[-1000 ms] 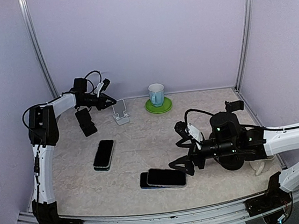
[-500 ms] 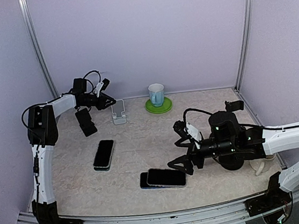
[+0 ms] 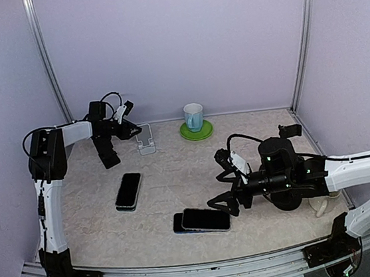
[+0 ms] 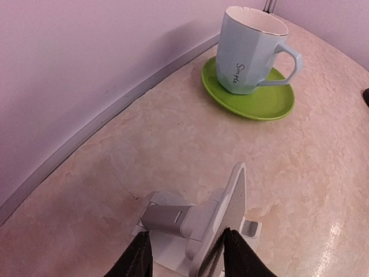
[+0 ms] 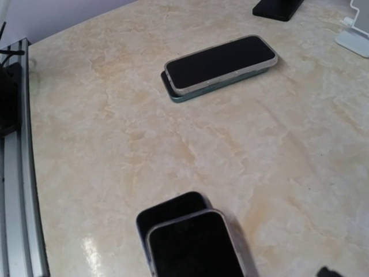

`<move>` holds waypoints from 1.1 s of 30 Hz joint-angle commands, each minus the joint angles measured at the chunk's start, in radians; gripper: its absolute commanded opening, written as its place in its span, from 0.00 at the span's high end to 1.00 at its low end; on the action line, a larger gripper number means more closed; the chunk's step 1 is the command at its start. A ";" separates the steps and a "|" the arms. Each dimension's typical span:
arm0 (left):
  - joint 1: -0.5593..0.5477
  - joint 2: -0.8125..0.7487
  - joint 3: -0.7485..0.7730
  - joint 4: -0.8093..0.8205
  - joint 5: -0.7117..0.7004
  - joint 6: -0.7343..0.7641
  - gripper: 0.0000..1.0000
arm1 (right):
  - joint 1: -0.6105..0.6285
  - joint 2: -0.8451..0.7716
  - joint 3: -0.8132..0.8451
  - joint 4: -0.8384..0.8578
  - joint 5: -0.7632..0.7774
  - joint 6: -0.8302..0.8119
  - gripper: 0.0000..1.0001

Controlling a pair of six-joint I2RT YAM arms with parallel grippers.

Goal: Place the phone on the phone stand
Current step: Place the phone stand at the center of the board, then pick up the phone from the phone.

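Note:
The white folding phone stand (image 3: 146, 141) (image 4: 196, 222) stands at the back left of the table. My left gripper (image 3: 130, 130) (image 4: 187, 235) straddles it, jaws apart: one finger beside the base, the other close against the edge of the tilted back plate. A black phone in a pale case (image 3: 206, 219) (image 5: 196, 248) lies on top of another phone near the front. My right gripper (image 3: 222, 204) hovers open just right of that pair, holding nothing. A second such stacked pair of phones (image 3: 129, 190) (image 5: 219, 62) lies left of centre.
A light blue mug (image 3: 194, 117) (image 4: 251, 52) sits on a green saucer (image 3: 206, 132) (image 4: 265, 103) at the back centre. A black slab-like object (image 3: 106, 151) (image 5: 277, 7) stands left of the stand. Purple walls close off three sides.
The left jaws have widened around the stand. The stand and the left gripper have shifted slightly to the left. The right arm has barely moved.

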 commanded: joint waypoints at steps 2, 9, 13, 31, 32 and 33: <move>0.005 -0.100 -0.036 0.122 -0.044 -0.059 0.52 | -0.007 -0.005 0.022 0.012 -0.007 0.017 0.00; -0.009 -0.171 -0.037 0.164 -0.080 -0.093 0.03 | -0.008 0.009 0.042 -0.023 -0.005 0.058 0.00; -0.018 -0.231 -0.051 0.172 -0.106 -0.116 0.01 | -0.008 0.005 0.091 -0.087 0.042 0.066 0.00; -0.311 -0.850 -0.706 0.476 -0.369 -0.311 0.01 | -0.013 -0.088 0.329 -0.410 0.384 0.192 0.00; -0.329 -0.890 -0.742 0.489 -0.375 -0.322 0.01 | -0.013 -0.099 0.330 -0.425 0.404 0.195 0.00; -0.347 -0.915 -0.769 0.490 -0.382 -0.327 0.01 | -0.015 -0.111 0.330 -0.440 0.422 0.200 0.00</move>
